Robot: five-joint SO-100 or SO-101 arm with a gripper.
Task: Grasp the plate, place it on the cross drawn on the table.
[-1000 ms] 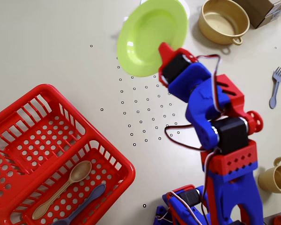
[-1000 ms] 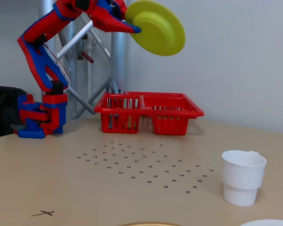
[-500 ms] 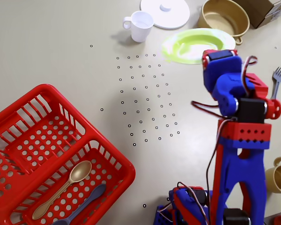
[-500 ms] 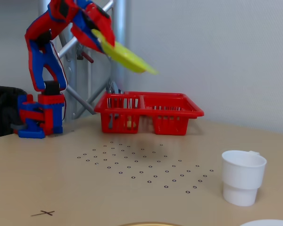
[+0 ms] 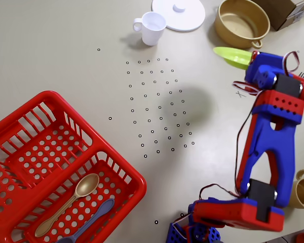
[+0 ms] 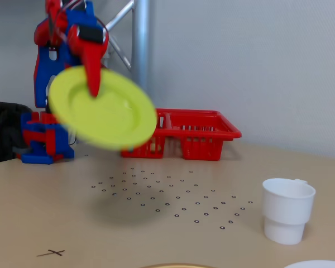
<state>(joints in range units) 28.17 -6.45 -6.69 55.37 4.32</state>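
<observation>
lime-green plate point(image 6: 103, 109) tilted, face toward fixed camera — gripper point(image 6: 92, 84) clamped on rim.

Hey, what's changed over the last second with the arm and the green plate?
The arm swung the plate from over the dot grid toward the cross, lowering it. The tool is still shut on its rim, plate in the air. The red basket, white cup and pot stayed put.

The beige desk point(image 5: 55, 45) carries a red basket point(image 5: 55, 167), white cup point(image 5: 153, 28), white lid point(image 5: 178, 12), tan pot point(image 5: 242, 23), and a pencilled cross point(image 6: 51, 253).
</observation>
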